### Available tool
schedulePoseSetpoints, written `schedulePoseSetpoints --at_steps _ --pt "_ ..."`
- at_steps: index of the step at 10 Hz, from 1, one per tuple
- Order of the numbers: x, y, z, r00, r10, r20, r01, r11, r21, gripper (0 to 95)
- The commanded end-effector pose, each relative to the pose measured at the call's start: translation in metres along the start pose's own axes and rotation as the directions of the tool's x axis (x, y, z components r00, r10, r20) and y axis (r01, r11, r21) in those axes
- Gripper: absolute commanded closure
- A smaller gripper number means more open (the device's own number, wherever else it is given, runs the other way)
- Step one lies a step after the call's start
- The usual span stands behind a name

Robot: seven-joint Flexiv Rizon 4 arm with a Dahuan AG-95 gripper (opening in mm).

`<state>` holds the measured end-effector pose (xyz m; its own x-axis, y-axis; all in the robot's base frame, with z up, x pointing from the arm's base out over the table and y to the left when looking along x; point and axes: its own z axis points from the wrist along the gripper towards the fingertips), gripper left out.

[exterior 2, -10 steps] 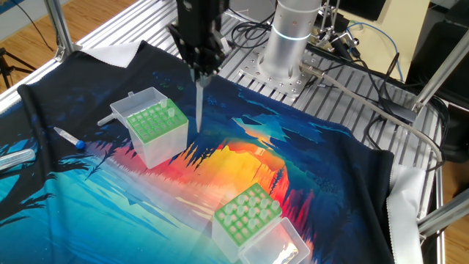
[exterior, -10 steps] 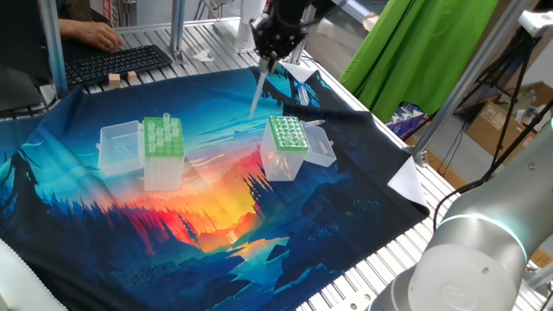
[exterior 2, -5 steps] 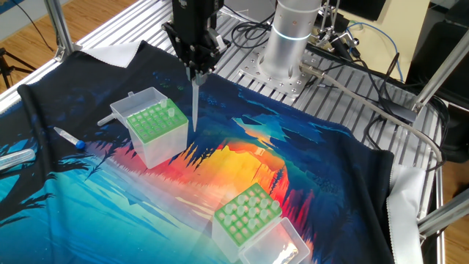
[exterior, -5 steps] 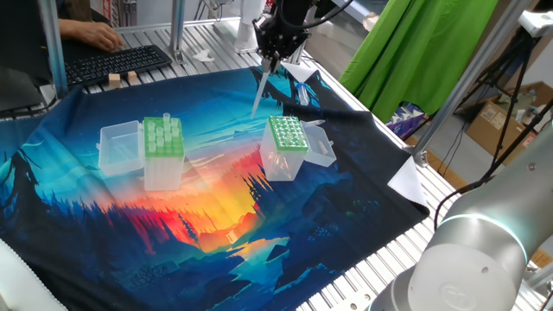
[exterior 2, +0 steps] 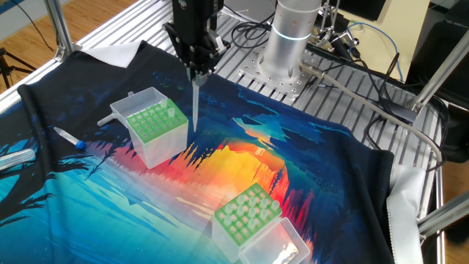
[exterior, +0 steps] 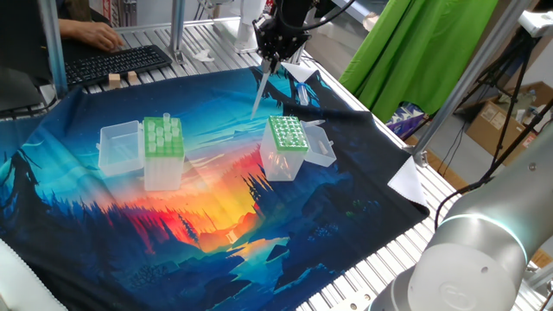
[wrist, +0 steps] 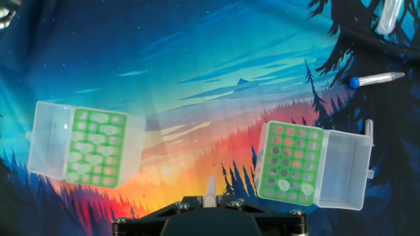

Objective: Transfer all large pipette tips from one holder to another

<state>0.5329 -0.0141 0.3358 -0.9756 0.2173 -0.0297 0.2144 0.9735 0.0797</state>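
Observation:
My gripper is shut on one large pipette tip, which hangs point down above the cloth. The tip's lower end is just beside the narrower box with the darker-green, finely holed top, not over it. That box holds a couple of tips at one edge. The holder with the light-green, wide-holed top stands apart and has several whitish tips in it. Both lids hang open.
A blue-capped tube and a clear tube lie on the printed cloth beyond the darker-green box. A keyboard with a person's hand sits at the table's far side. The arm's base and frame posts stand nearby.
The gripper with the tip has hardly moved. In the last half second nothing visibly moved.

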Motion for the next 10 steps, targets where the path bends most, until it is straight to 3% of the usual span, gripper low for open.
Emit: schedulePoseSetpoints --at_steps 1,4,10 --pt "0.0003 -0.0001 0.0001 0.999 0.05 -0.007 -0.05 0.999 0.013 95.0" --pt "0.0003 -0.0001 0.0001 0.995 0.098 -0.014 -0.098 0.995 0.008 95.0" --pt "0.0003 -0.0001 0.0001 0.999 0.031 -0.019 -0.031 0.999 0.021 95.0"
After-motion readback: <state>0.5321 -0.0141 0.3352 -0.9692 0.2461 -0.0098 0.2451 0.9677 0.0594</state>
